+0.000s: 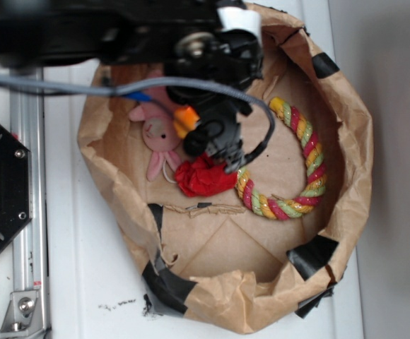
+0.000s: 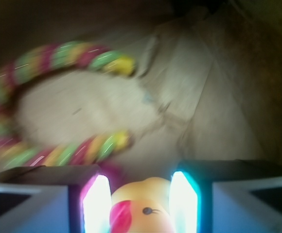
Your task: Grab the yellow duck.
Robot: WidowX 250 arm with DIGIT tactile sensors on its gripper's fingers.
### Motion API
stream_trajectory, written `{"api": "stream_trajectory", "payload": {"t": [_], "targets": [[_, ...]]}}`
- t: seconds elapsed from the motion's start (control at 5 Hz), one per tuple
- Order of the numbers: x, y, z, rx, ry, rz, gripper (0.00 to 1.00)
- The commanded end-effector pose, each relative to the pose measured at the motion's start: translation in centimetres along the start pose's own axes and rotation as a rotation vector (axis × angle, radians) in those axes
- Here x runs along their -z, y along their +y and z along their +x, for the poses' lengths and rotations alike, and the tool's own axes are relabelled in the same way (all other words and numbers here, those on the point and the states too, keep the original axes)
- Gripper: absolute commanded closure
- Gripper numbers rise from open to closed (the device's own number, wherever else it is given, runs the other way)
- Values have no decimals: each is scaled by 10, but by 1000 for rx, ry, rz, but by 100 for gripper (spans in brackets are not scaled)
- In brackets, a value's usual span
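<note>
We're looking at the grasp step: gripper fingers are sitting either side of the yellow duck inside the paper bag, seemingly pinching it, though blur hides contact. Next we're needing a firm squeeze, then a lift.

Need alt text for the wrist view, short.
Blurred close-up: the yellow duck, red beak at lower left, sits between the gripper jaws at the bottom edge. Beyond it a yellow, red and green twisted rope curves across the brown paper floor.
</note>
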State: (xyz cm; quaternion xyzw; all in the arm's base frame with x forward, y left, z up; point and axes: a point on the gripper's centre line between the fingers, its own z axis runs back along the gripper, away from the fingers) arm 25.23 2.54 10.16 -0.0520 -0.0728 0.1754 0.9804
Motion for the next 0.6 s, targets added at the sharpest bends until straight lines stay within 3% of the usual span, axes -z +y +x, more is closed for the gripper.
{"api": "stream_trajectory", "payload": {"t": [0.0,0.2,0.4], "targets": [[-83,-23,1,313,-156,-32,100],[-89,-29,11,326,-175,-10,100],[-77,-36,20,330,-146,41,100]]}}
